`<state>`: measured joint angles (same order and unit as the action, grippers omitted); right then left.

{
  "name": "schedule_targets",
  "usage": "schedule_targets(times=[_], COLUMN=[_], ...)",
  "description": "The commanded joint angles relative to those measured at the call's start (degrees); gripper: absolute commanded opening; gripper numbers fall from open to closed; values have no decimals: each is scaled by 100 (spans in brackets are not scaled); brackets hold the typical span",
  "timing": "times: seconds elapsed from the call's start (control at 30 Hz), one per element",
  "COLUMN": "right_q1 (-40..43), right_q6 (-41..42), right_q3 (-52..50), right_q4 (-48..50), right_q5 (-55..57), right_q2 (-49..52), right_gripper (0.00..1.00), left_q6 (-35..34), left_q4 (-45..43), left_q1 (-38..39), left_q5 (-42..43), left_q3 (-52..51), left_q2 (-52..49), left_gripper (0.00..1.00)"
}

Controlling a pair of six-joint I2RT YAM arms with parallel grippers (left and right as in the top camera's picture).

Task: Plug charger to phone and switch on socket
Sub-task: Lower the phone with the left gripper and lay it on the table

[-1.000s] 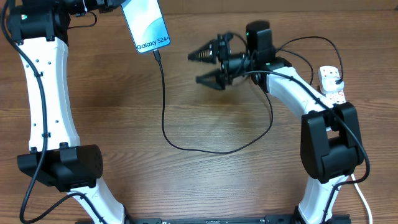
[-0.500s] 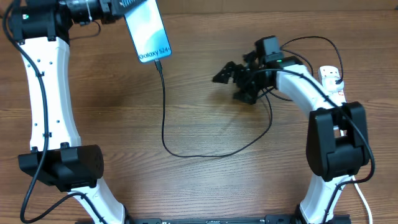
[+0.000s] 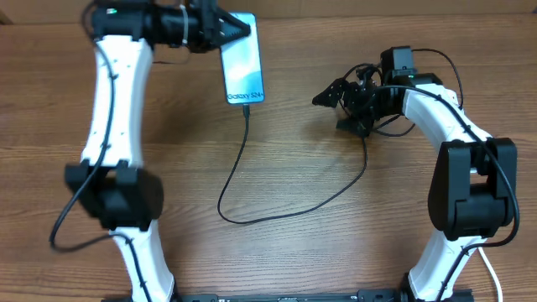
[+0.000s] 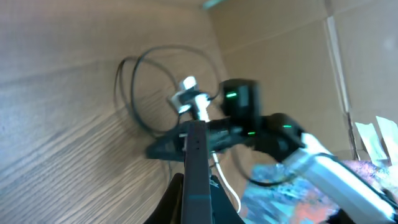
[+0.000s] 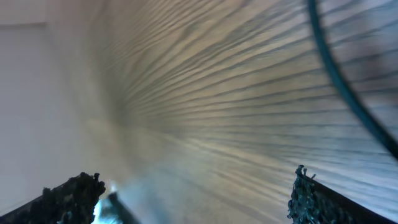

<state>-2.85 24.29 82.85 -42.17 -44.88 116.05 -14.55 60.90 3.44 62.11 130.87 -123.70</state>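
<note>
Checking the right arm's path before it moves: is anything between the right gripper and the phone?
Nothing visible. Only bare table lies between the open right gripper and the phone held by the left gripper. The charger cable loops away from the phone's lower end, off that line.

**Front strip:** the bench [image 3: 336,260] is bare wood along its near edge, between the two arm bases.

**Centre:** obstructed by the charger [image 3: 245,126]. The cable drops from the phone [image 3: 242,69] toward the front, curls, crosses rightward and climbs to the right gripper [image 3: 329,114]. It lies flat across any low path through the middle.

**Back, centre:** a bare lane of wood separates the phone from the right gripper, whose jaws stand spread wide.

**Left side:** the left arm [image 3: 113,109] rises as a tall barrier and reaches across the back edge, with bare wood on its outer side.

**Right side:** the right arm [image 3: 436,109] blocks the edge.
</note>
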Motion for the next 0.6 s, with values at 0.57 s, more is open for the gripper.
schedule_targets(times=[0.57], right_q1=[271], right_q6=[-428], right_q3=[44], right_q4=[269], right_q5=[-1283], right_q2=[-31], right_gripper=[100], left_q6=[-629], left_q4=[-579], left_q1=[538], left_q5=[2], left_q3=[33], left_q2=[-2763], left_gripper=[4])
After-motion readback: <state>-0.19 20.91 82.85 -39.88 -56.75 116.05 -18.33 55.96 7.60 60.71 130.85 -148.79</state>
